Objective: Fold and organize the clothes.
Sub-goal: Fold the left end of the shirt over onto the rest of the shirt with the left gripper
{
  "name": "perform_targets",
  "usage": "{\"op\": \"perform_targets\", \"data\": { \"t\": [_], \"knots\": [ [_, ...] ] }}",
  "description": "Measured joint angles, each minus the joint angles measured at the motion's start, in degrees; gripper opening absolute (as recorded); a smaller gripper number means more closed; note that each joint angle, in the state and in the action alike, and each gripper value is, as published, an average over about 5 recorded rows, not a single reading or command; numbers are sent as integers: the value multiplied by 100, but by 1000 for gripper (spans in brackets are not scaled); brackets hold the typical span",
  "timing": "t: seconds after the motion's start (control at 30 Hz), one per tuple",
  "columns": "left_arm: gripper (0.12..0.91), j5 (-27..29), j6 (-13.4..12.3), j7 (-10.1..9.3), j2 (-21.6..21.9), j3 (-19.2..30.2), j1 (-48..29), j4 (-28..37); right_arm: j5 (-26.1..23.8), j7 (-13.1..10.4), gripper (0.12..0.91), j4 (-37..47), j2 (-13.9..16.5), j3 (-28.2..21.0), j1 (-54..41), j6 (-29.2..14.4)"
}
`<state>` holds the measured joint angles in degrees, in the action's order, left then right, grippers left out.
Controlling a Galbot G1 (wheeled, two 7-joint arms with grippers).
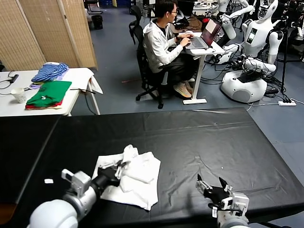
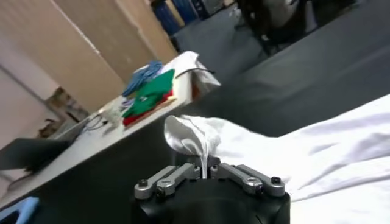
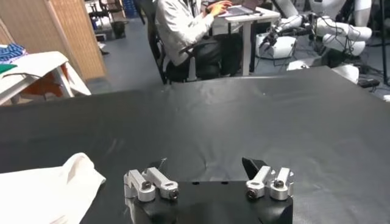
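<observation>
- The left gripper (image 1: 119, 167) is clenched on a bunched fold of the white short-sleeved cotton T-shirt (image 1: 135, 178), pinching cloth between its fingertips (image 2: 206, 163).
- The shirt lies crumpled on the black-covered table (image 1: 199, 137), near the front edge, left of centre; most of its cloth spreads to the right of the left gripper and toward the front edge.
- The left arm reaches in low from the front-left corner.
- The right gripper (image 1: 213, 186) hovers released near the front edge, apart from the shirt's right side; the left is clearly nearer.

Black table (image 1: 199, 137): crumpled white T-shirt (image 1: 135, 178), small tag (image 1: 48, 181).
</observation>
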<state>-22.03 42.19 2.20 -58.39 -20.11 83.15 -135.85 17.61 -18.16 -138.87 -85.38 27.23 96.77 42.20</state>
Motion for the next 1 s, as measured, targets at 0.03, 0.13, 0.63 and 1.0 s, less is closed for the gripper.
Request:
{"op": "perform_targets", "data": {
  "t": [0.03, 0.13, 0.63, 1.0],
  "knots": [
    [186, 24, 0, -4, -28, 42, -28, 37, -18, -2, 907, 2, -29, 0, 8, 0],
    [186, 64, 0, -13, -104, 122, -89, 142, -51, -6, 907, 8, -95, 8, 12, 0],
    [186, 264, -1, -128, -343, 424, -92, 374, -80, -16, 907, 132, -233, -67, -58, 0],
    [186, 256, -462, -628, -514, 825, 100, 585, -80, -17, 907, 129, -218, -104, -48, 0]
  ]
}}
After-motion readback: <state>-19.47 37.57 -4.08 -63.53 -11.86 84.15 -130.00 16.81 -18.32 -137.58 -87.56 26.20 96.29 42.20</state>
